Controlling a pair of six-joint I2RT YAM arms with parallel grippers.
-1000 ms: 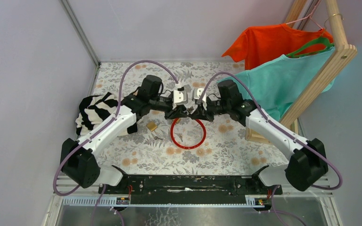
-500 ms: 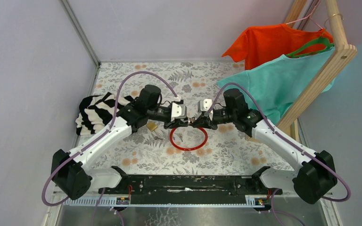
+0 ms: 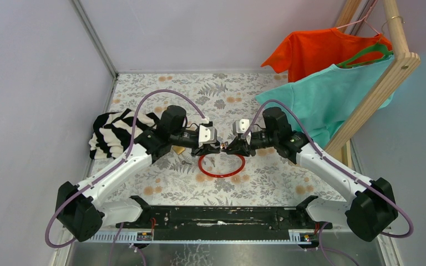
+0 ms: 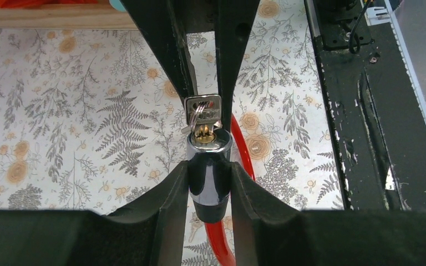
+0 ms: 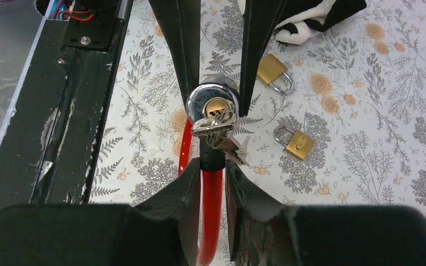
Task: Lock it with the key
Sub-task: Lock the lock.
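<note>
Left gripper (image 4: 209,174): clamps the lock (image 4: 207,158) by its chrome barrel, pads pressed on both sides, brass keyhole end pointing at the opposite arm. Carries the key (image 4: 203,106) seated in that keyhole, with a ring and a spare key dangling from the head.

Right gripper (image 5: 211,166): straddles the key head with jaws a little apart. Cannot tell whether the tips pinch it or only flank it. Meets the left gripper tip to tip above the middle of the table (image 3: 161,88), with hardly any slack between the two.

Below the barrel: runs on into the red cable (image 3: 222,173), hanging in a loop above the flowered top just nearside of the grippers.

Left of the loop, under the left wrist: first padlock (image 5: 270,69) just beside the cloth, second padlock (image 5: 298,143) nearer the loop, apart from each other and from the cable.

Further left: striped cloth (image 3: 111,133), bunched against the left edge beside the left forearm, close to the wall.

Right edge: wooden rack (image 3: 394,77), with a teal shirt (image 3: 333,97) hanging just behind the right elbow and an orange shirt (image 3: 316,50) behind that. Leaves little room on that side.

Near edge: black rail (image 3: 222,216) between the two bases.

Open top: from the grippers back to the rear wall, and a narrower strip between loop and rail.
</note>
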